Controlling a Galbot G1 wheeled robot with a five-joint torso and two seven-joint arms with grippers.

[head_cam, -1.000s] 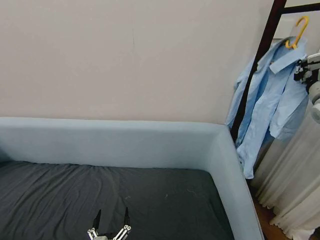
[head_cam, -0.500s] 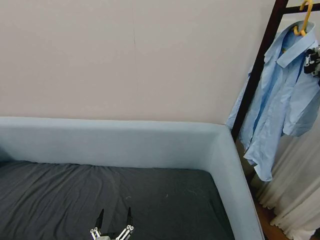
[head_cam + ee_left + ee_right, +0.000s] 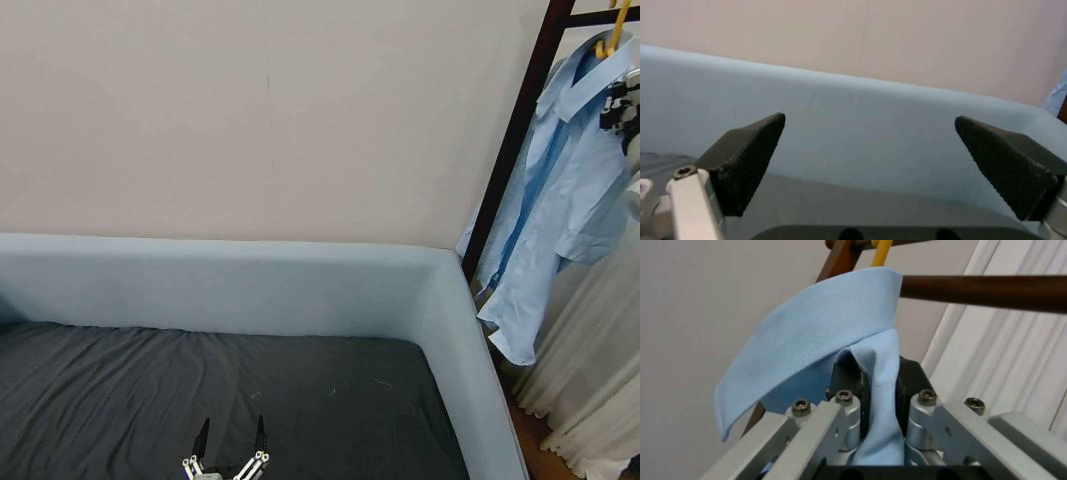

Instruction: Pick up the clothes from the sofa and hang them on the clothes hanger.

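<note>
A light blue shirt [image 3: 555, 210] hangs on a yellow hanger [image 3: 612, 35] at the top right, beside the dark wooden clothes rack [image 3: 520, 130]. My right gripper [image 3: 620, 100] is at the shirt's collar, shut on the shirt [image 3: 873, 405] just under the rack's crossbar [image 3: 987, 290]. The yellow hanger hook [image 3: 881, 251] rises behind the collar. My left gripper [image 3: 230, 455] stands open low over the sofa's dark seat [image 3: 150, 400], with nothing between its fingers [image 3: 747, 160].
The sofa's light blue backrest [image 3: 220, 290] and right arm [image 3: 470, 380] run below a plain wall. White curtains [image 3: 590, 380] hang at the right behind the rack, with a strip of wooden floor below.
The right gripper has lifted the shirt and hanger up and to the right, close to the rack's top. The left gripper has barely moved.
</note>
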